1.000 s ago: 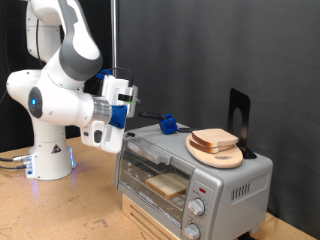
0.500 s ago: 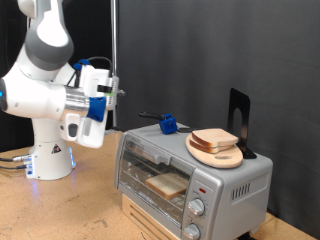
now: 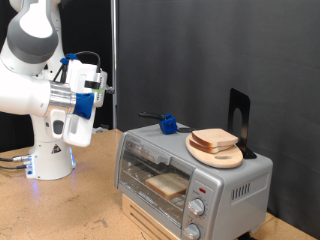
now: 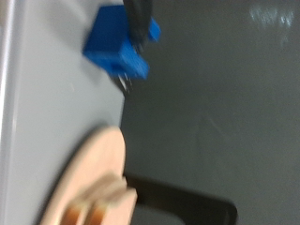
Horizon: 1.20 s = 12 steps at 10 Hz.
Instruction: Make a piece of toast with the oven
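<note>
The silver-grey oven [image 3: 232, 176] stands at the exterior view's lower right with its glass door shut. The piece of toast [image 3: 165, 184] lies inside on the rack, seen through the glass. My gripper [image 3: 103, 90] is up in the air well to the exterior view's left of the oven, pointing towards it and holding nothing that I can see. Its fingers do not show in the wrist view. The wrist view shows the oven's grey top [image 4: 47, 94].
A round wooden plate [image 3: 216, 153] with two leftover slices [image 3: 214, 139] sits on the oven's top, also in the wrist view [image 4: 89, 173]. A blue tool [image 3: 168, 124] [image 4: 117, 47] and a black stand [image 3: 238, 118] are on top too. The oven rests on a wooden box [image 3: 150, 222].
The arm has swung away from the oven towards the exterior view's left and risen a little. The oven, toast and plate have not moved.
</note>
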### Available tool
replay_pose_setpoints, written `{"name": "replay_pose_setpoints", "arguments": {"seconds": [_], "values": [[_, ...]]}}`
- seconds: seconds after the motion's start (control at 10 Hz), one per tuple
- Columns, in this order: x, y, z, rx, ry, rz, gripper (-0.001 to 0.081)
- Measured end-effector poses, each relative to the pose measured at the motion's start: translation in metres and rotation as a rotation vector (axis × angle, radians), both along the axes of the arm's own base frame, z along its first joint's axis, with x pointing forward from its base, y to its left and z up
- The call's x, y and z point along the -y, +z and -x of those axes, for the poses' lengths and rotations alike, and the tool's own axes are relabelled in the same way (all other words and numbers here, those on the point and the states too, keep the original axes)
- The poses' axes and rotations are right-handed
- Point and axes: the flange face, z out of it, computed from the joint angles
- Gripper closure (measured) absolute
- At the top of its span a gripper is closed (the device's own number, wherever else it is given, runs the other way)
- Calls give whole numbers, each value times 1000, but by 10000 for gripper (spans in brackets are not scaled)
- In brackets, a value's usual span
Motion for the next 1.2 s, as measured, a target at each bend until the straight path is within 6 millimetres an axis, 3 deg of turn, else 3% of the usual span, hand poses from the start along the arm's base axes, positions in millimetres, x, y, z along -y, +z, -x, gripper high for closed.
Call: {"name": "replay_pose_setpoints", "arguments": {"seconds": [0.2, 0.5, 1.2], "values": [[4, 4, -14, 44, -91, -62, 124], [14, -4, -48, 101, -87, -72, 124], [49, -67, -118, 109, -180, 73, 124]]}}
